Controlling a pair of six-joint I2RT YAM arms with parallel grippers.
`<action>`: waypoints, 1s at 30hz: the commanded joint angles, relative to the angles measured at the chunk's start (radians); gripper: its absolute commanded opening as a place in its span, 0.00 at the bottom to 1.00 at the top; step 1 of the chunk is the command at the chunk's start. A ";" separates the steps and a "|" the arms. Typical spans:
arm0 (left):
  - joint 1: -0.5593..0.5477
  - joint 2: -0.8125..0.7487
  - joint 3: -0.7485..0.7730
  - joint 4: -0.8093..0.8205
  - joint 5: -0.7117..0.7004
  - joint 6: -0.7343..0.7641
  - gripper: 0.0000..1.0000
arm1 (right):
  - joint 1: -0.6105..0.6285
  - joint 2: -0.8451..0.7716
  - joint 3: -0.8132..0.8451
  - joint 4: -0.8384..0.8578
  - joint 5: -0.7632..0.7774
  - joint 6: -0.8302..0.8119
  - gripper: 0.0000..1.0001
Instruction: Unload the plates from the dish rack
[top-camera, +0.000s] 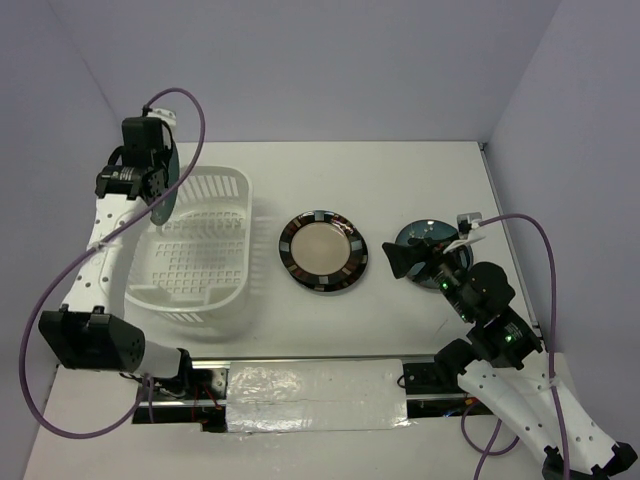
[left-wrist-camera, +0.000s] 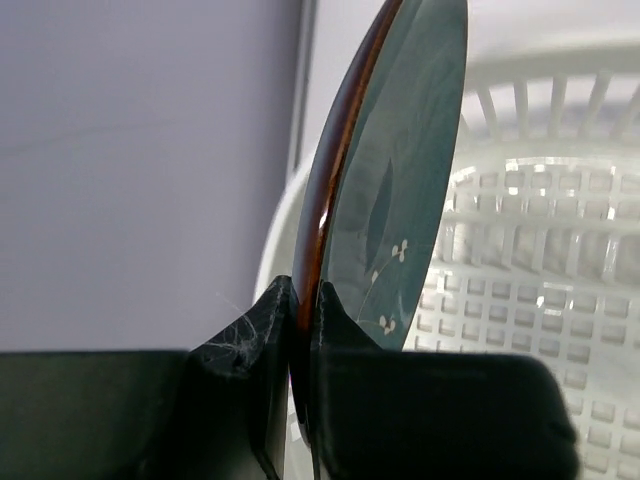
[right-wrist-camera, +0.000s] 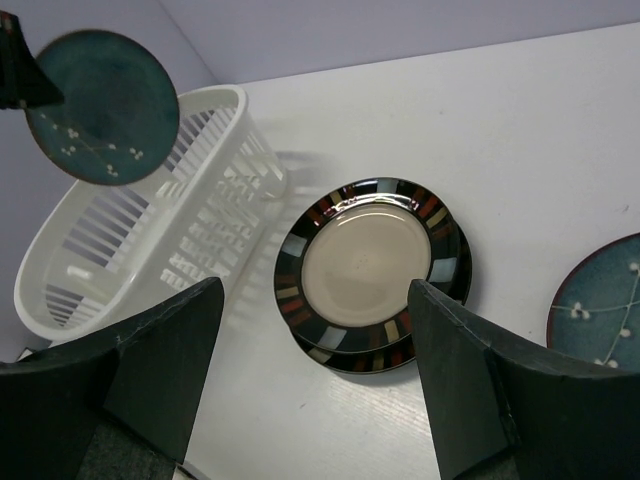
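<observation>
- A plain, matte white table (top-camera: 400, 180) fills the middle of the overhead view.
- A pale lavender back wall (top-camera: 320, 70) rises at the table's far edge.
- A left wall (top-camera: 50, 120) and a right wall (top-camera: 580, 130) of the same colour close in both sides.
- A shiny, crinkled silver strip (top-camera: 310, 395) lies along the near edge.
- The light is soft and even.

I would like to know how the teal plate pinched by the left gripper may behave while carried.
The teal plate looks rigid and glossy, so probably slippery. The left gripper pinches only its rim, plate on edge, so it might pivot. It looks ceramic; a drop onto the dish rack could chip it.
</observation>
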 joint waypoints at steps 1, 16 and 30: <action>-0.030 -0.108 0.155 0.142 -0.144 -0.087 0.00 | 0.004 0.003 -0.002 0.031 -0.011 -0.019 0.82; -0.294 -0.232 0.043 0.444 0.849 -0.753 0.00 | 0.004 -0.081 -0.099 0.223 -0.269 -0.040 0.83; -0.641 -0.409 -0.432 1.014 0.923 -0.975 0.00 | 0.004 -0.254 -0.176 0.289 -0.200 -0.012 0.83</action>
